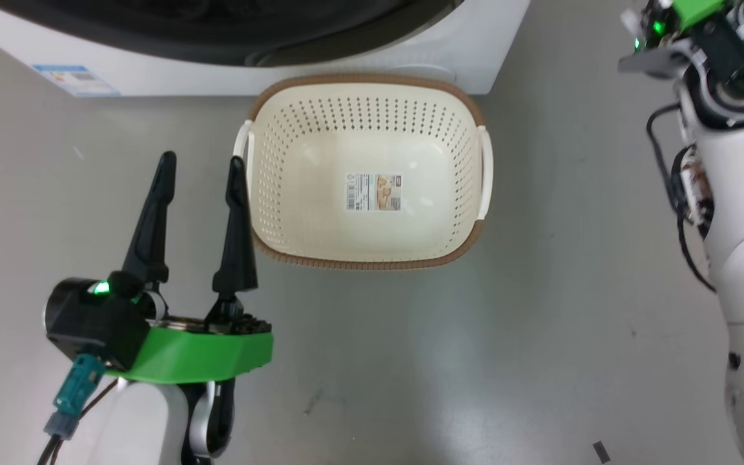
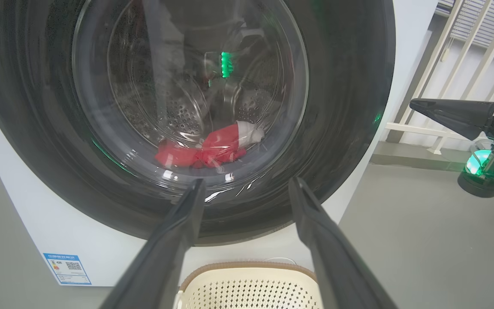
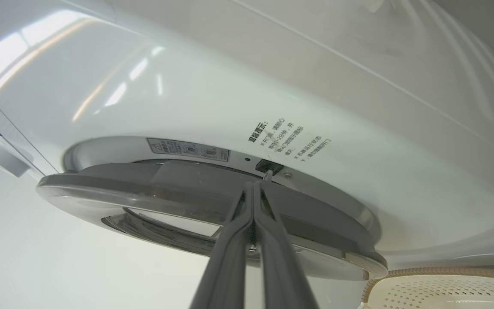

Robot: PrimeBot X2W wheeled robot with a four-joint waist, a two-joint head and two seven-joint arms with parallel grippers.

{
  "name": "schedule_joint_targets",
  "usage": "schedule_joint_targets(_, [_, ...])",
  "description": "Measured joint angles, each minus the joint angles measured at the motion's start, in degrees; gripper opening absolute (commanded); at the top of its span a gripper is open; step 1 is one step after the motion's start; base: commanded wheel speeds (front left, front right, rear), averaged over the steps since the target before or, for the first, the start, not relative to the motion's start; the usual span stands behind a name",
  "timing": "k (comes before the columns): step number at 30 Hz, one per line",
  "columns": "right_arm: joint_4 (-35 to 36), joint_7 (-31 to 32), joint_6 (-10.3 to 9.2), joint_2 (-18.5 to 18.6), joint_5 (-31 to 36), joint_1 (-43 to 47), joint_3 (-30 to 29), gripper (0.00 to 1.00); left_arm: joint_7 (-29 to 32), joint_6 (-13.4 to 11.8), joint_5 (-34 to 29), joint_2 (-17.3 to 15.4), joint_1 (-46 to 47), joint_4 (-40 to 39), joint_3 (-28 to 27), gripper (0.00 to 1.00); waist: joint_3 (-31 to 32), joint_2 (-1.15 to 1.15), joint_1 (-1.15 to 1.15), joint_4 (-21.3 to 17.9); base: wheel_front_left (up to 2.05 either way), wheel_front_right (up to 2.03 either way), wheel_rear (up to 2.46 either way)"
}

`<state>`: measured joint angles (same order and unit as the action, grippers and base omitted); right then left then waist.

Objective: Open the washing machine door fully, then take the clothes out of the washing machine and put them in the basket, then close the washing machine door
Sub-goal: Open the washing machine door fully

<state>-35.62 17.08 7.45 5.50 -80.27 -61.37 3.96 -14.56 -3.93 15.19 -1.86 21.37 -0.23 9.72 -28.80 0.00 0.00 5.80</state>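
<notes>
One basket sits on the floor at 12 o'clock before one washing machine, one red clothes bundle behind its door; my left gripper stands apart, right gripper pressed together.

One big white front-loading washing machine. One round door of glossy black rim and clear glass. One cream perforated plastic basket with brown woven-look rim: two white side handles, one bottom sticker. One heap of red-and-white clothes, pieces uncountable. Two dark-fingered grippers: left gripper, right gripper.
</notes>
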Motion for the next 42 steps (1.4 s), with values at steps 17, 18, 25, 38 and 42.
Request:
schedule_joint_targets(17, [-2.7,6.7,0.00,1.5,-2.9,-7.9,-0.1,0.00,0.0,-0.1,1.2,0.0,1.6,-0.1,1.8,1.00,-4.9,0.00,0.00,4.0,0.00,0.00,0.00])
schedule_joint_targets(18, [-2.7,6.7,0.00,1.5,-3.0,-8.2,-0.1,0.00,0.0,-0.1,1.2,0.0,1.6,-0.1,1.9,1.00,-5.0,0.00,0.00,4.3,0.00,0.00,0.00])
schedule_joint_targets(25, [-4.8,7.0,0.00,1.4,-2.9,-12.1,1.1,0.00,0.0,-0.1,1.6,0.0,2.5,-0.1,1.8,1.00,-6.4,0.00,0.00,5.1,0.00,0.00,0.00])
schedule_joint_targets(38, [-6.8,10.8,-0.43,1.8,-4.4,-12.4,3.4,0.00,0.0,-0.2,2.0,0.1,2.4,1.0,1.2,1.00,-4.3,0.00,0.00,5.3,0.00,0.00,0.00])
schedule_joint_targets(42, [-6.2,11.9,-0.42,1.3,-5.0,-12.2,4.3,0.00,0.0,-0.2,2.0,0.1,2.3,1.3,0.8,1.00,-3.6,0.00,0.00,4.6,0.00,0.00,0.00])
